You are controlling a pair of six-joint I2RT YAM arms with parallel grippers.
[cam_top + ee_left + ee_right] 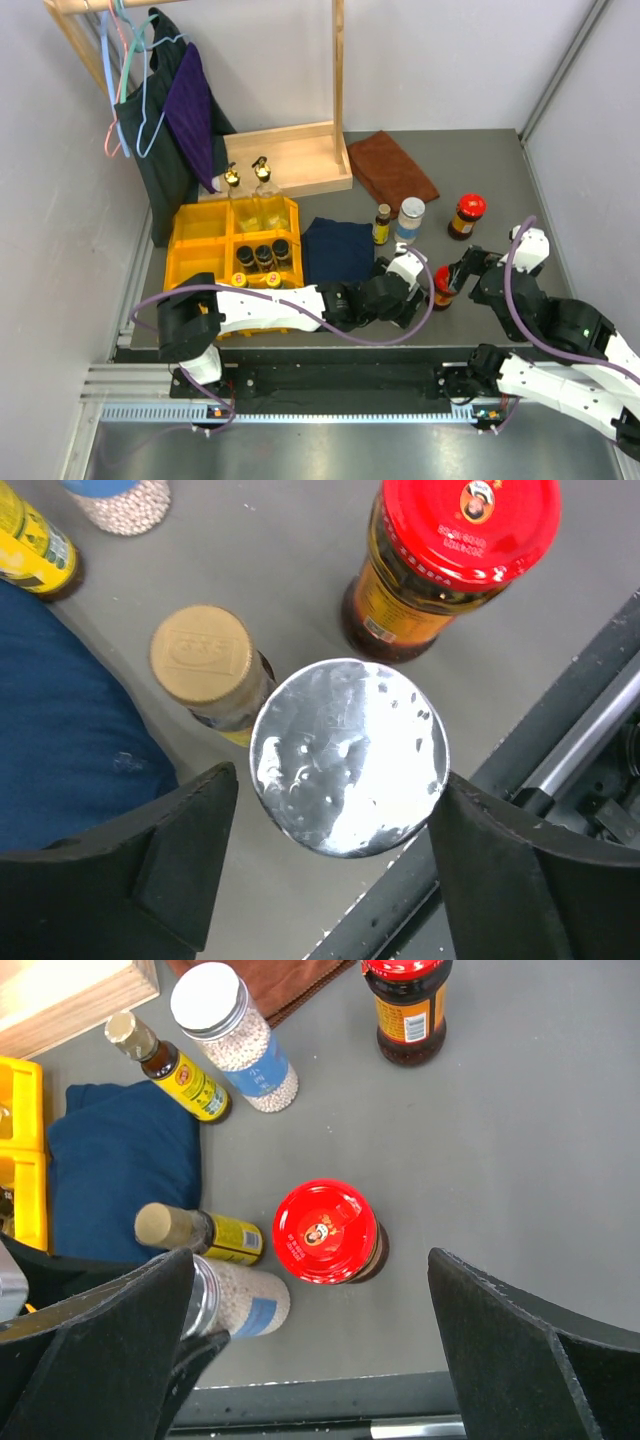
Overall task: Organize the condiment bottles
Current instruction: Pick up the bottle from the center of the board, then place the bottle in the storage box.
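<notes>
Jar [348, 755] between left jaws; right wrist shows beads [245, 1298].

Robot lab cell; white panel walls [450, 60] round grey table [500, 170]; aluminium mounting rail [120, 385] at near edge.

The grey tabletop [480, 160] bore a yellow bin [190, 250], a blue cloth [337, 250] beside it, a brown cloth [392, 168], a wooden rack base [290, 160] and several loose condiment bottles [382, 226].

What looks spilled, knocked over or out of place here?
Nothing is spilled or toppled. The only oddities among the condiment bottles are a blue cloth beside the yellow bin and a brown cloth behind them.
</notes>
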